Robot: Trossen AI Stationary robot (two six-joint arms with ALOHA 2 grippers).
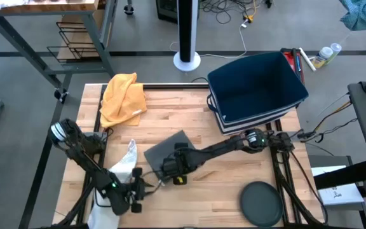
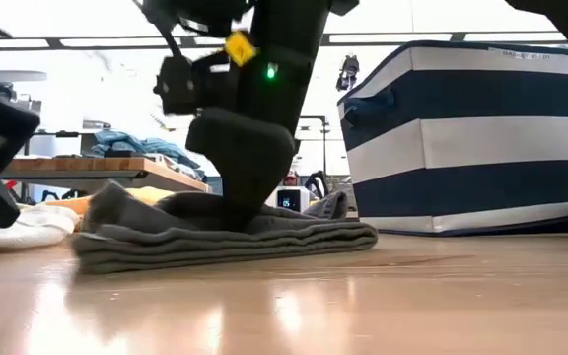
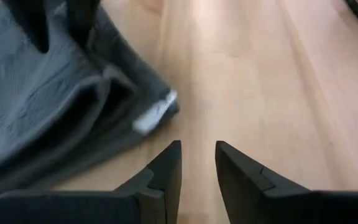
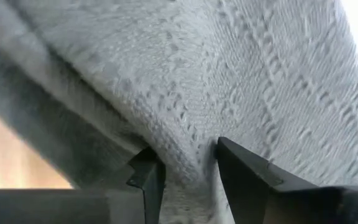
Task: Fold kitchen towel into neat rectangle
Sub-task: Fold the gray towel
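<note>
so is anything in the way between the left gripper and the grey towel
Nothing visible is. In the left wrist view only bare wood separates the left gripper from the grey towel, whose white tag faces it. The right gripper has a ridge of the towel between its open jaws, away from that edge.

We see the surface (image 1: 234, 172) from overhead; low cam level, wrist cams close; all share the grey towel (image 1: 167, 150).
</note>
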